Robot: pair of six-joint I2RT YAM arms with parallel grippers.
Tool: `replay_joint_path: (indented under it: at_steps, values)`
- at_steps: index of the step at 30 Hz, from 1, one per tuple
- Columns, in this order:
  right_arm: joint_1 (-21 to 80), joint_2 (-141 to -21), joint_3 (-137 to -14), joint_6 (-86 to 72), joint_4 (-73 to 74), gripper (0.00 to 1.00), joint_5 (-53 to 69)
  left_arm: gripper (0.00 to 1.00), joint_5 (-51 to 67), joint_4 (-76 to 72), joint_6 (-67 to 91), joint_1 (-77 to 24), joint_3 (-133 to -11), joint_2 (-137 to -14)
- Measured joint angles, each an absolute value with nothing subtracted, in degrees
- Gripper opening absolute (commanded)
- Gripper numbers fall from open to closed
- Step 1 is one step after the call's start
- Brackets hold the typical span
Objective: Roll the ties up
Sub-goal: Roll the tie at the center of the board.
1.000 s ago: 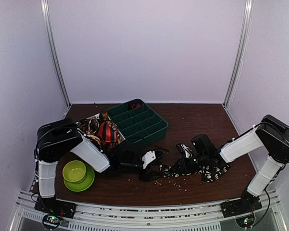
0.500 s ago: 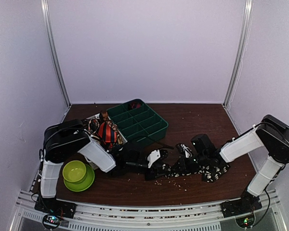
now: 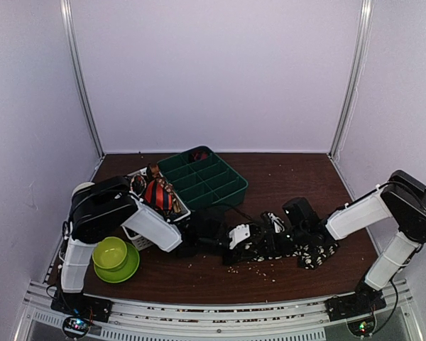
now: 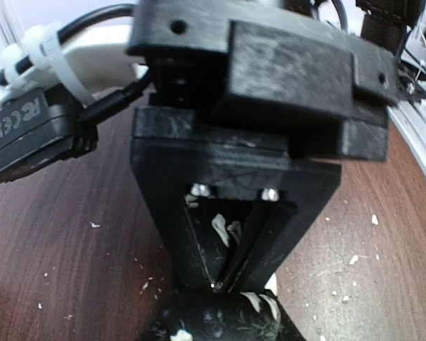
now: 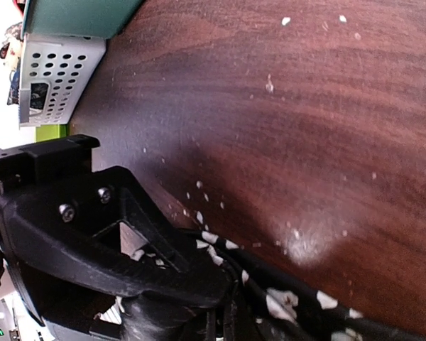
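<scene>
Spotted tie (image 3: 309, 254) lies at 5 o'clock on the bench (image 3: 284, 177). Your L claw (image 4: 216, 284) is part open at its 9 o'clock end; R claw (image 5: 220, 280) pinched shut on cloth just beside, prob. anchoring it for the roll.

Both arms are reached low and inward, so the grippers are brought close together. The left gripper (image 3: 243, 243) is part open at the black spotted tie (image 4: 220, 316). The right gripper (image 3: 273, 233) is fully closed.

Dark wood table (image 3: 284, 177) with spotted black tie (image 3: 309, 253), green tray (image 3: 227, 199), lime bowl (image 3: 111, 253)
</scene>
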State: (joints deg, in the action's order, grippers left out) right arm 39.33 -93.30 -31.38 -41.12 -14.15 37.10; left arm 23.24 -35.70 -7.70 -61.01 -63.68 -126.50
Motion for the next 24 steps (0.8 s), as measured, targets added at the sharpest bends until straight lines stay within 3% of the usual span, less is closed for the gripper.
replay_joint_path:
  at_steps: [6,9,21,24]
  values:
    - [36.45,-86.41,-29.15,-40.32,-10.11,0.36,38.17,0.3,20.6,-28.95,-12.82,-61.87,-64.51,-124.46]
    - [35.35,-82.24,-28.93,-40.93,-9.85,0.42,38.83,0.3,20.51,-25.32,-14.11,-61.87,-66.19,-124.36]
    - [38.24,-87.79,-29.65,-44.53,-12.12,0.4,40.32,0.33,20.53,-20.73,-15.07,-61.89,-68.18,-124.31]
    - [38.39,-88.47,-29.76,-45.52,-13.43,0.26,40.77,0.33,20.53,-20.49,-15.07,-61.87,-68.18,-124.29]
